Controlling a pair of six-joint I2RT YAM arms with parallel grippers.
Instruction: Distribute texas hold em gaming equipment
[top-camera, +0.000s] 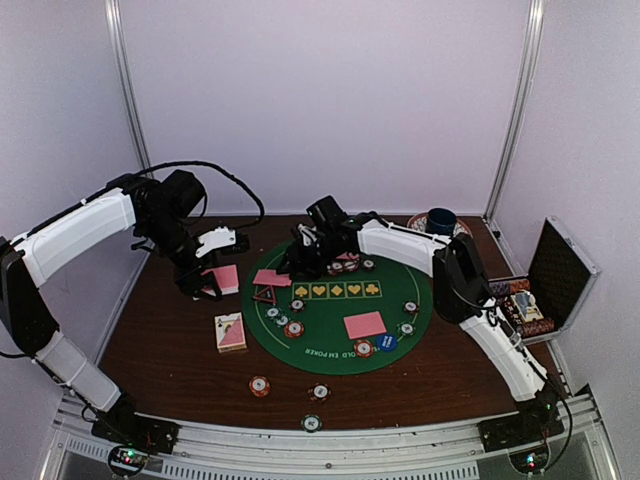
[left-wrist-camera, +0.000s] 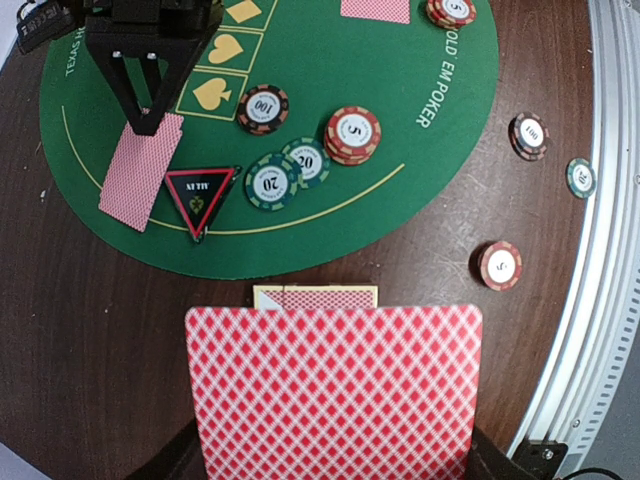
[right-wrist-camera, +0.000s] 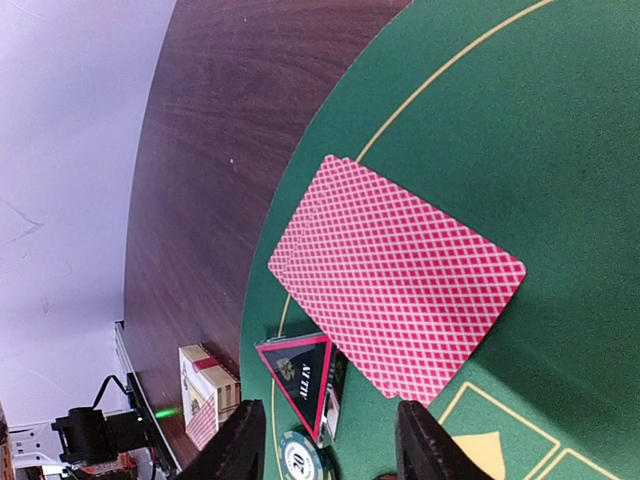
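Clamped in left claw (top-camera: 207, 284): a deck of pink-backed, diamond-patterned playing cards (left-wrist-camera: 335, 390), above brown wooden surface (left-wrist-camera: 90, 350). Spread apart at right claw (right-wrist-camera: 330, 420), over overlapped pink-backed cards (right-wrist-camera: 395, 275) on round green felt mat (right-wrist-camera: 560, 120), beside red-black triangle marker (right-wrist-camera: 298, 375).

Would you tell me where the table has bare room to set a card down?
Bare wood left of the card box and front-right of the green mat. Crowded around the triangle marker at the mat's left edge.

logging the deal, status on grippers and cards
Left gripper shut on a deck of pink diamond-backed playing cards. Right gripper open over stacked pink-backed cards on round green felt mat. Red-black triangle marker lies right beside them.
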